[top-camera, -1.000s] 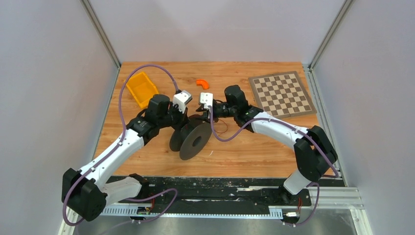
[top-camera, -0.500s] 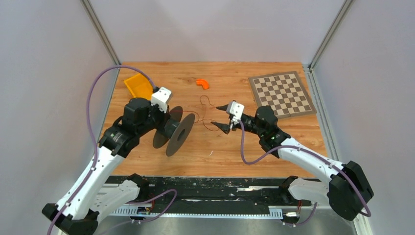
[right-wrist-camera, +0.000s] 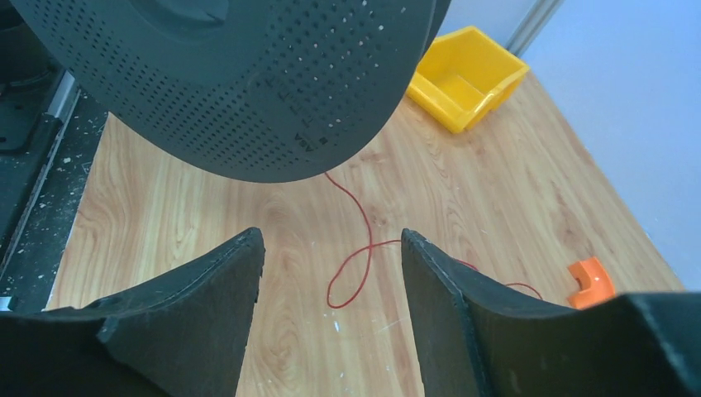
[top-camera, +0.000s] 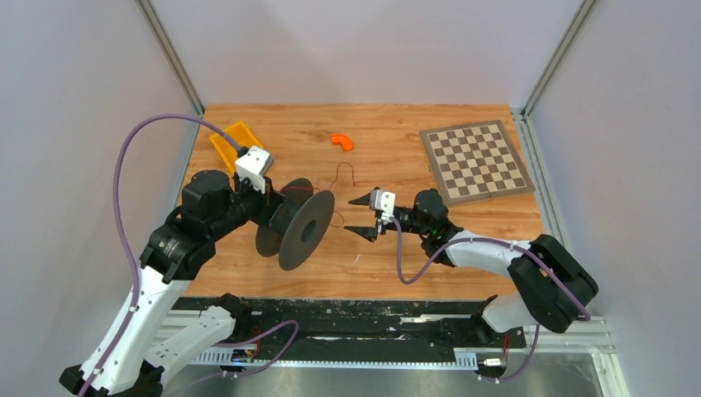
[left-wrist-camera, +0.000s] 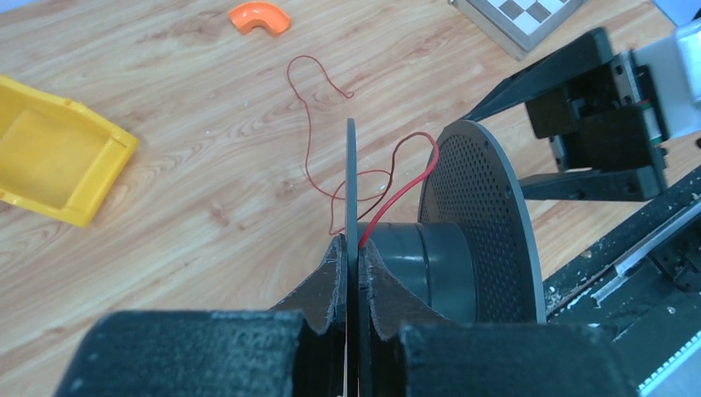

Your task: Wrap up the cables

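The cable is a thin red wire (top-camera: 341,175) lying in loose loops on the wooden table, running from the back middle to a black spool (top-camera: 298,225). My left gripper (top-camera: 269,207) is shut on the spool's thin near flange (left-wrist-camera: 350,182) and holds the spool tilted, its jaws (left-wrist-camera: 351,244) pinching the flange edge. The wire (left-wrist-camera: 307,157) climbs onto the spool's hub. My right gripper (top-camera: 350,216) is open and empty, just right of the spool. In the right wrist view the gripper (right-wrist-camera: 331,240) hovers over a wire loop (right-wrist-camera: 355,265), with the perforated flange (right-wrist-camera: 248,83) ahead.
A yellow bin (top-camera: 236,142) stands at the back left, behind my left arm. An orange elbow piece (top-camera: 342,141) lies at the back middle. A checkerboard (top-camera: 474,159) lies at the back right. A purple cable arches above my left arm, and another hangs in a low loop below my right gripper and runs along the arm.
My left arm has carried the spool to the left and back. My right gripper has drawn away from the spool towards the near side, and its jaws stand open.
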Motion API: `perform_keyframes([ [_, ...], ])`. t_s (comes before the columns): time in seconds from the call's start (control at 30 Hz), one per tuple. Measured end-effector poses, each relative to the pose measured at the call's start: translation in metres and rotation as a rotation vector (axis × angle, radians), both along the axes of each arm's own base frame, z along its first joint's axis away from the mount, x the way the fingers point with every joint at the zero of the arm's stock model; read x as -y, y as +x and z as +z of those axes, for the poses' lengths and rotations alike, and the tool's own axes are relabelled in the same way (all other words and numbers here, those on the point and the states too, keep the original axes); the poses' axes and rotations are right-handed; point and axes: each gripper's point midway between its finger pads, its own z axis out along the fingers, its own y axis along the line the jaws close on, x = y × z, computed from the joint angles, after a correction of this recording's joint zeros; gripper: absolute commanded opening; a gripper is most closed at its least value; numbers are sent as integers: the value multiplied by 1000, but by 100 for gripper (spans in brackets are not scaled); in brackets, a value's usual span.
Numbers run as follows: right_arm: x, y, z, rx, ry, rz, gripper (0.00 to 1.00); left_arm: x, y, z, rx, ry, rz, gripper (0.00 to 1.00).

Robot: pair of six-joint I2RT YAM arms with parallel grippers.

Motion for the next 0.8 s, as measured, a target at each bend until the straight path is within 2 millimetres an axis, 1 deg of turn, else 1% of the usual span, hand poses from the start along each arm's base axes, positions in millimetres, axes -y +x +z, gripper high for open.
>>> perform_keyframes([
  [0.07, -4, -1, -6, -16, 2, 11, 63, -1, -2, 1, -6, -11, 4, 0],
  [0.2, -11, 3, -7, -27, 49, 15, 63, -2, -6, 10, -1, -35, 12, 0],
  [0.27, -14, 6, -14, -50, 58, 7, 62, -2, -8, 15, 6, -48, 14, 0],
  [0.43, -22, 17, -53, -152, 43, -16, 63, -2, -9, 18, 3, -66, 18, 0],
  [0.5, -26, 23, -66, -189, 36, -32, 62, -2, -9, 18, -1, -67, 20, 0],
  [0.57, -31, 32, -75, -217, 34, -47, 62, -2, -10, 17, -6, -68, 22, 0],
  [0.7, -41, 46, -82, -257, 46, -69, 59, -3, -12, 19, -12, -76, 26, 0],
  [0.8, -49, 56, -79, -281, 59, -77, 57, -3, -13, 20, -10, -82, 28, 0],
])
